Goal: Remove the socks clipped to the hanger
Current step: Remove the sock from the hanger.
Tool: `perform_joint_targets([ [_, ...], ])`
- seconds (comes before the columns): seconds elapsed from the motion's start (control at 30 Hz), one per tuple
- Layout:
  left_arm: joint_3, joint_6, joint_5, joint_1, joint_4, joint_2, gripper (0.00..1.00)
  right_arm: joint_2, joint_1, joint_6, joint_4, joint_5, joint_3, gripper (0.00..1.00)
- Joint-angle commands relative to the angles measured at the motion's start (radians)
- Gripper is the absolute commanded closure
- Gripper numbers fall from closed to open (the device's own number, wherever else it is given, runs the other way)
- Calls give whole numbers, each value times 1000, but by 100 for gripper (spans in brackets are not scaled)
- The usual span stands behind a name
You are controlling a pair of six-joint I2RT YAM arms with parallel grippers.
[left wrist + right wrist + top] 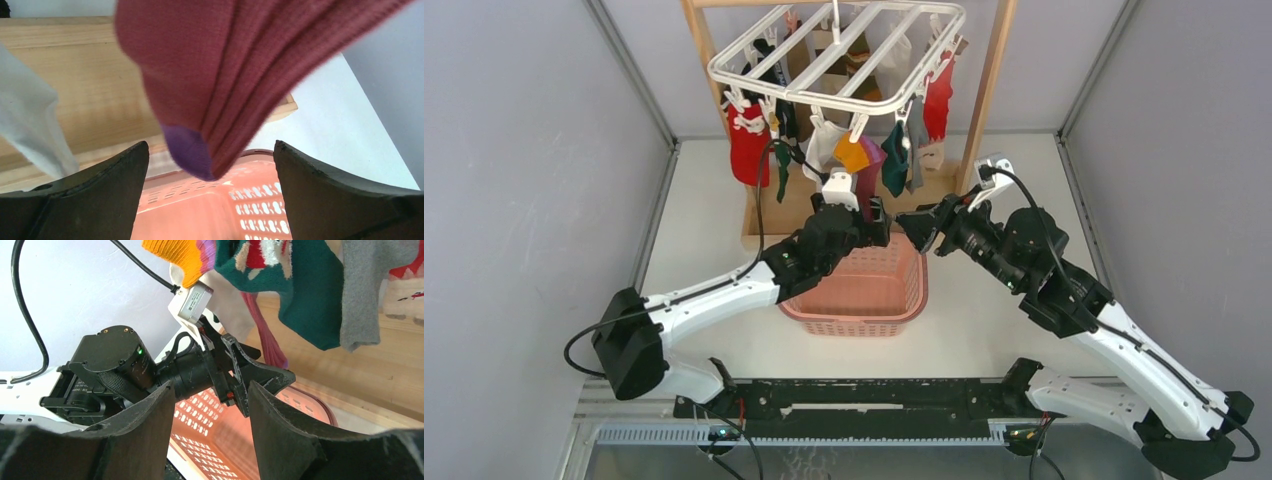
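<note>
The white hanger (pixel 834 60) hangs at the back with several socks clipped below it: red (pixel 748 145), white (pixel 824 145), orange (pixel 852 153), magenta (pixel 870 165), teal (pixel 895 160), grey (pixel 916 150). My left gripper (pixel 879 213) is open just under the magenta sock. In the left wrist view the magenta sock (pixel 235 75), with its purple toe, dangles between the spread fingers (pixel 210 150) without touching them. My right gripper (pixel 921 228) is open and empty beside the left one, below the teal sock (pixel 295 295) and the grey sock (pixel 370 285).
A pink perforated basket (pixel 864 300) stands under both grippers, with no sock showing inside. The light wooden rack (pixel 989 90) and its base board (pixel 774 215) stand behind it. Grey walls close in both sides.
</note>
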Motion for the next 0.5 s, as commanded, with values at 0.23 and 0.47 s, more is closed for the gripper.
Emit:
perform_joint_targets([
  [0.23, 118, -14, -69, -17, 25, 38, 39, -52, -20, 16, -16, 0, -26, 39],
  [0.47, 106, -17, -79, -17, -38, -16, 100, -53, -22, 19, -18, -6, -26, 39],
])
